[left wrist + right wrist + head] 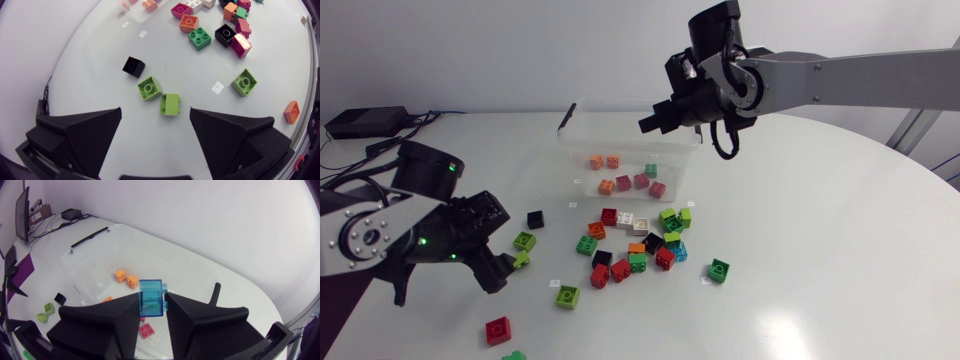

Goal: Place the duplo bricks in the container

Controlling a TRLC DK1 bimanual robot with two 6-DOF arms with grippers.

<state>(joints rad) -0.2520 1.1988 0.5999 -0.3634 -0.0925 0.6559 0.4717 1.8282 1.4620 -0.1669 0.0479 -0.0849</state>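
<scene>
With the right end effector (152, 302) clamped on the translucent blue duplo brick (151, 295) above the clear container (195, 272) at the far edge of the surface (800, 250), lower inside the walls before releasing; the left end effector (155, 109), fingers spread, hovers over a lime-green brick (170, 104).

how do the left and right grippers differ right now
The right gripper is shut on a translucent blue brick; the left gripper is open and holds nothing. The right gripper hangs over the container; the left gripper is low over the table, with a lime brick at the mouth of its open fingers, touching neither. Both have matte black, wedge-shaped fingers.
</scene>
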